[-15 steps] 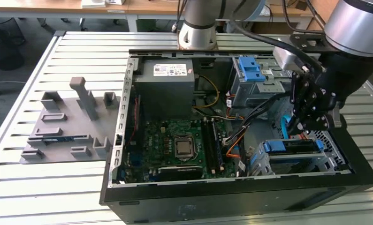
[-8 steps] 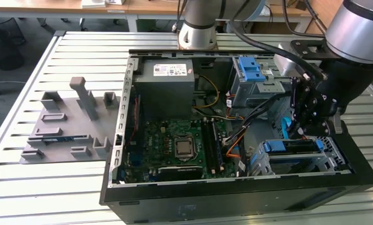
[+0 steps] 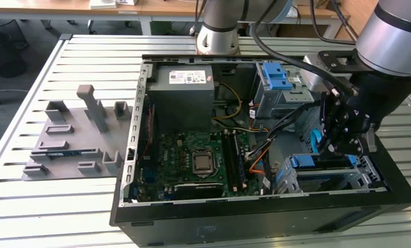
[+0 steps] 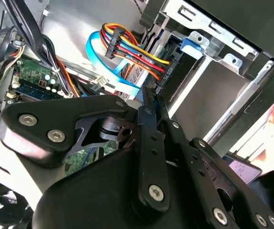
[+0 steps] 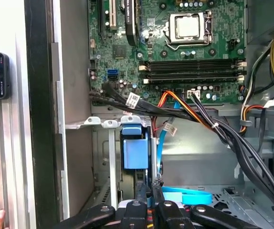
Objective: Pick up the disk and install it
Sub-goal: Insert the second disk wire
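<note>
tool [image 3: 345, 135] fingers pinched together, holding nothing we can see | hovering by blue-framed silver disk [image 5: 135, 151] | loose cables might snag

Disk [image 5: 134, 153]: blue frame end faces me, metal body hidden.
Pose: on edge, slid into the drive cage [image 5: 110, 157].
Place: computer case's corner, near motherboard.

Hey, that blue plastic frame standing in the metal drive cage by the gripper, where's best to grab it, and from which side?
Probably by the exposed end of the blue frame, coming straight in through the case's open side. The metal cage walls hem in its flanks and cables run close by, so that end looks freest.
</note>
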Tool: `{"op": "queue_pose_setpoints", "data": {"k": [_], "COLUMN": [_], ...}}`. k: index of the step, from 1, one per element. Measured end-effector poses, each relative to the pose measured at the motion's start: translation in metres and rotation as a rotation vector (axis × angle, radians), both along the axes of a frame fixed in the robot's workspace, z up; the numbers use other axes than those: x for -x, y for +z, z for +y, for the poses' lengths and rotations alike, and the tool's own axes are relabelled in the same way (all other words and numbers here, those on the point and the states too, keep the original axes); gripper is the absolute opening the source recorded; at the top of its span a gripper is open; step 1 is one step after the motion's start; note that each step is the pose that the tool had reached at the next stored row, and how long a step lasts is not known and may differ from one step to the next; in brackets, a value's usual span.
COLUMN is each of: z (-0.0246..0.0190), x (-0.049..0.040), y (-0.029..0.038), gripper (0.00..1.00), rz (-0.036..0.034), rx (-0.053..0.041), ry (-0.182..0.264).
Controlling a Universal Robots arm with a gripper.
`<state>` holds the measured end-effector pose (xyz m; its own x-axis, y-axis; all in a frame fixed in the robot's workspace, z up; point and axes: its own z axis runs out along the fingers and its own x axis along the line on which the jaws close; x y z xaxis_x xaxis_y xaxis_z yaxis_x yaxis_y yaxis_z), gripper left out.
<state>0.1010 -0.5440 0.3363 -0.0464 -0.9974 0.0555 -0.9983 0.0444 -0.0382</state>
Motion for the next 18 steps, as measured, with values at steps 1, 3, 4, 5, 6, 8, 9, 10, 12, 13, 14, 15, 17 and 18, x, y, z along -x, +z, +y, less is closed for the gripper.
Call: {"op": "queue_pose_setpoints", "data": {"k": [1, 3, 4, 5, 6, 8, 9, 10, 12, 13, 14, 15, 17, 18], "z": [-0.0007, -0.0014, -0.0014, -0.0014, -0.0014, -0.0017, -0.0019, -0.002, -0.002, -0.002, -0.002, -0.002, -0.002, -0.002], "x": [0.0, -0.0005, -0.0015, -0.0022, -0.0023, -0.0025, -0.0025, -0.0025, -0.0026, -0.0027, -0.0027, -0.0029, -0.0031, -0.0035], "y": [-0.0005, -0.001, -0.0012, -0.0013, -0.0014, -0.0019, -0.0021, -0.0022, -0.0023, -0.0024, -0.0024, -0.0024, -0.0024, -0.0024], "gripper": [0.16, 0.16, 0.16, 0.16, 0.16, 0.16, 0.16, 0.16, 0.16, 0.16, 0.16, 0.16, 0.16, 0.16], "rz": [0.0, 0.0, 0.0, 0.0, 0.0, 0.0, 0.0, 0.0, 0.0001, 0.0001, 0.0001, 0.0001, 0.0001, 0.0], "rx": [-0.0016, -0.0032, -0.0034, -0.0034, -0.0034, -0.0036, -0.0036, -0.0036, -0.0041, -0.0046, -0.0052, -0.0055, -0.0066, -0.007], "ry": [0.0, 0.0, 0.0, 0.0, 0.0, 0.0, 0.0, 0.0, 0.0, 0.001, 0.001, 0.001, 0.001, 0.001]}}
